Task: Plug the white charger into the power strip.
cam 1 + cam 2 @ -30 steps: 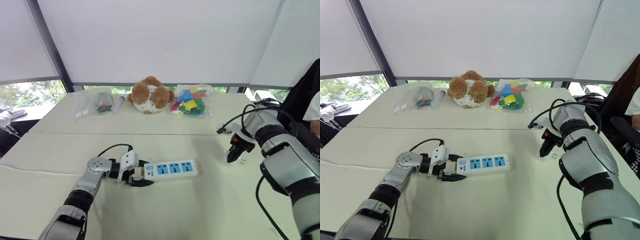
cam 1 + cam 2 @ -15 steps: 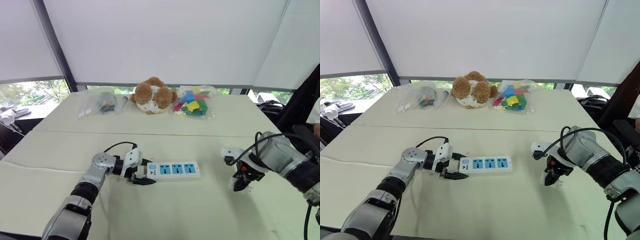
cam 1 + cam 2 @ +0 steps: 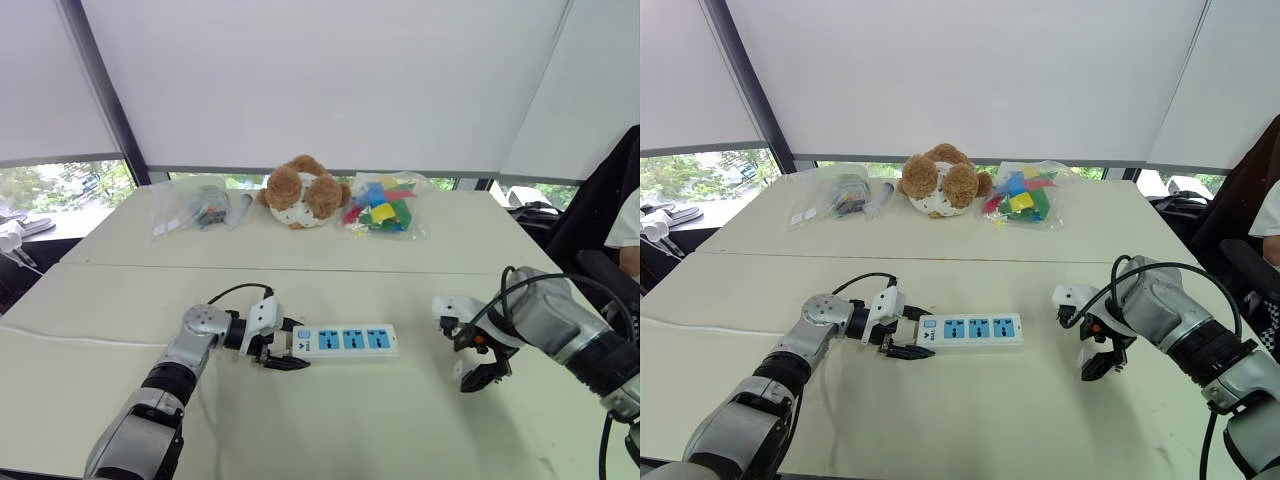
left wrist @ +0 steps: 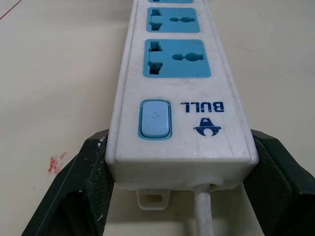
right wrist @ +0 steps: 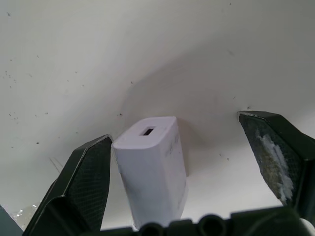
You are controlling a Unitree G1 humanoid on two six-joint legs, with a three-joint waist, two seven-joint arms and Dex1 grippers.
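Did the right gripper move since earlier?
Yes: the right gripper came toward the robot, from farther than the power strip to nearer than it, straddling the white charger.

Pale bench (image 3: pixel 400 440), two tops butted together, seam running left to right across middle.

Far top, in row along far edge: clear bag of small items (image 3: pixel 195 208) at left, brown plush toy (image 3: pixel 300 190) in centre, clear bag of coloured blocks (image 3: pixel 380 208) just right of plush.

Near top: power strip (image 3: pixel 345 340) flat in centre, three blue sockets up, switch end at left. White charger (image 5: pixel 152 182) at right, well apart from strip. Small red smudge (image 4: pixel 55 164) on surface beside strip's switch end.
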